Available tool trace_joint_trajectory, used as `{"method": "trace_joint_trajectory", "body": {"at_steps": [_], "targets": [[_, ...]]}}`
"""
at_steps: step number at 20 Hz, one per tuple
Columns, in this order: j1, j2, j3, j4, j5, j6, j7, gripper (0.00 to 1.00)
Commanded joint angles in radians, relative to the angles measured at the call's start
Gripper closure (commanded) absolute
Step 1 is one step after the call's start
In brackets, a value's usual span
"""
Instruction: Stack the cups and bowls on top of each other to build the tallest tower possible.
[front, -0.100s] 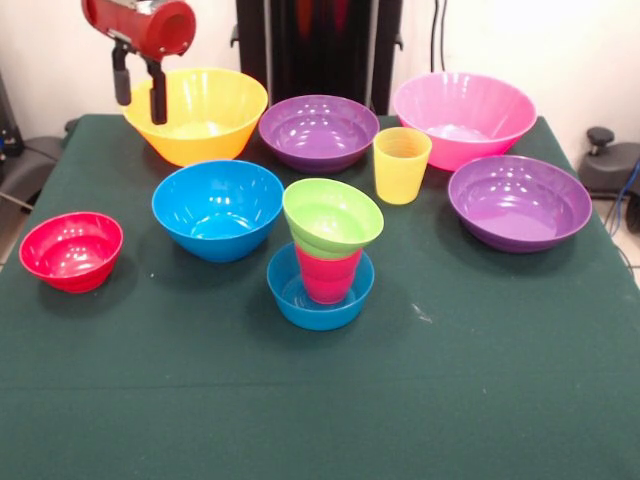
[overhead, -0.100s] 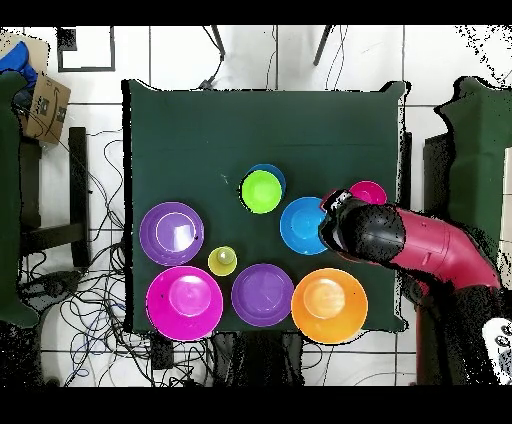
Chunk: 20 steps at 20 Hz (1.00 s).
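From the front, the empty gripper (front, -0.100s: 140, 88) hangs with fingers apart above the medium blue bowl's edge, well away from the tower (front, -0.100s: 322, 258); overhead, it should approach the medium blue bowl (overhead, -0.100s: 301, 225) squarely.

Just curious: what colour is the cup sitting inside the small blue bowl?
Red cup, under a lime green bowl; clearest in the front view.

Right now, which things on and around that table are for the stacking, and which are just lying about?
For the stacking:
tower
yellow cup
yellow bowl
pink bowl
purple bowls
blue bowl
red bowl

Lying about:
cardboard box
floor cables
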<state>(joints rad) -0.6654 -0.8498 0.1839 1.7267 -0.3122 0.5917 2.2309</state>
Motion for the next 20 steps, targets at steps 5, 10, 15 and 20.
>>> {"method": "trace_joint_trajectory", "body": {"at_steps": [5,10,15,20], "targets": [[-0.049,0.143,0.094,-0.104,-0.064,0.054,-0.201,0.0],[-0.057,0.065,0.178,-0.066,-0.1,0.178,-0.382,0.0],[-0.059,0.05,0.231,-0.059,-0.143,0.222,-0.478,0.0],[-0.063,0.043,0.252,-0.048,-0.172,0.209,-0.509,0.0]]}}
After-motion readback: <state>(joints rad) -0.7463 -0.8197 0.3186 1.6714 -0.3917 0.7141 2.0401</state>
